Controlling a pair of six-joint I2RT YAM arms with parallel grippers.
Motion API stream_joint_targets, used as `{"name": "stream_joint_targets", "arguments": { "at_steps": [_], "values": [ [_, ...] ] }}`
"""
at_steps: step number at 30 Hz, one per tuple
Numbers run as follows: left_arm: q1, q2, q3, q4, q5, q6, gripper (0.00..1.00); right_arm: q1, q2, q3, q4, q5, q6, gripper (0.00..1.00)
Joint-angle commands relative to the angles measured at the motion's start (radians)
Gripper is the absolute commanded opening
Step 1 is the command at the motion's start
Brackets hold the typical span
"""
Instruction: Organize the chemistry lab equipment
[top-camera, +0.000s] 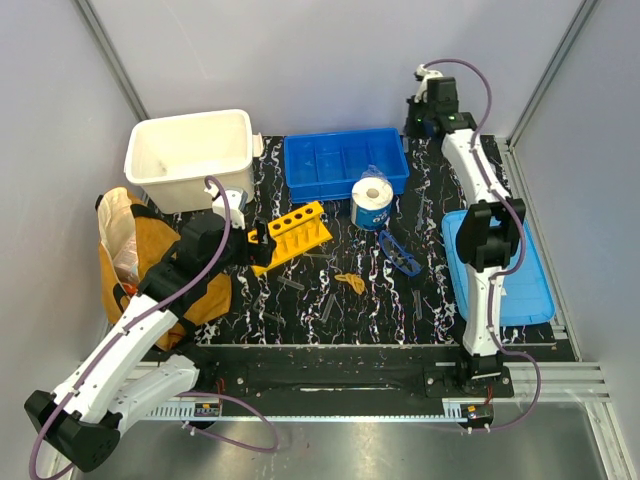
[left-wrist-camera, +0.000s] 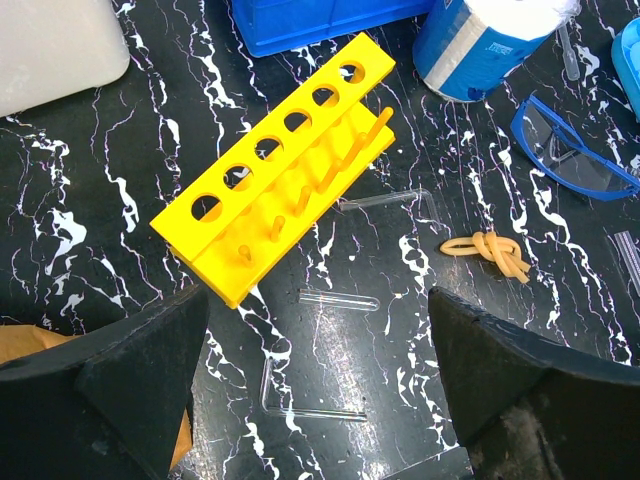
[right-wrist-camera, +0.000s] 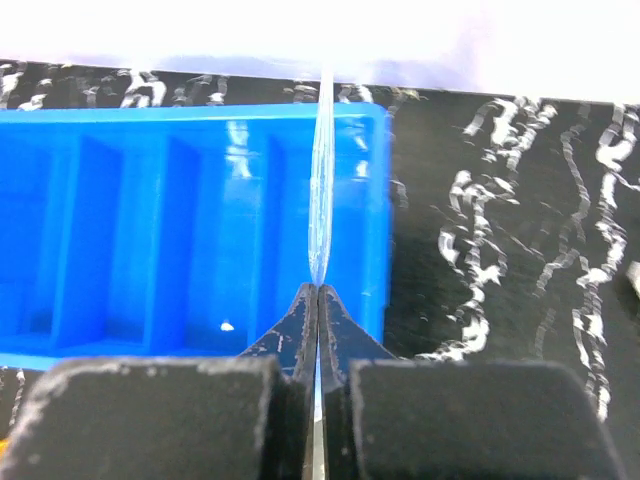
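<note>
Left gripper (left-wrist-camera: 318, 297): hangs wide apart, grips nothing, the nearer arm by far. Just short of its gap: one clear tube (left-wrist-camera: 318, 410), flat on the table (left-wrist-camera: 100, 200), long axis side to side. Straight ahead, between the fingers in the wrist view: a second tube (left-wrist-camera: 340, 299), same lie, open end from closed end not to be told. So in line with the fingers' closing stroke, not across it, and likely calls for a quarter turn of the wrist before any pinch. Just past that tube: rack (left-wrist-camera: 290, 170), long axis near-left to far-right, six holes bare; upright or tipped, cannot tell. Farther right: yellow knot (left-wrist-camera: 490, 248), then goggles (left-wrist-camera: 565, 150). Farthest: right gripper (right-wrist-camera: 318, 290), pressed together on a thin clear piece (right-wrist-camera: 320, 170) pointing straight ahead over the bin (right-wrist-camera: 150, 250) wall.
</note>
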Motion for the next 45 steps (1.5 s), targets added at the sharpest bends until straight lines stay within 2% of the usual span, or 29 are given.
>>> {"name": "stream_joint_targets", "arguments": {
  "at_steps": [1,6,12,24,28,37,41,45],
  "values": [
    [-0.006,-0.021,0.028,0.041,0.004,0.010,0.95,0.070,0.002,0.026,0.118,-0.038,-0.034,0.01],
    [-0.006,-0.016,0.031,0.037,-0.013,0.013,0.94,0.086,0.081,0.069,0.185,-0.057,0.023,0.01],
    [-0.006,-0.010,0.029,0.035,-0.015,0.016,0.94,0.101,0.168,0.097,0.175,0.003,-0.024,0.02],
    [-0.006,-0.002,0.029,0.033,-0.021,0.016,0.95,0.101,0.223,0.092,0.115,0.075,-0.061,0.06],
    [-0.005,0.001,0.031,0.035,-0.021,0.016,0.95,0.101,0.213,0.089,0.100,0.083,-0.060,0.08],
    [-0.006,-0.010,0.025,0.035,-0.010,0.010,0.94,0.101,0.112,0.058,0.014,0.157,-0.024,0.26],
    [-0.005,-0.024,0.026,0.038,-0.006,0.010,0.94,0.101,0.047,0.037,-0.045,0.170,-0.006,0.29],
    [-0.006,-0.036,0.022,0.041,-0.001,0.010,0.95,0.099,-0.037,-0.031,-0.097,0.248,0.054,0.31]
  ]
}}
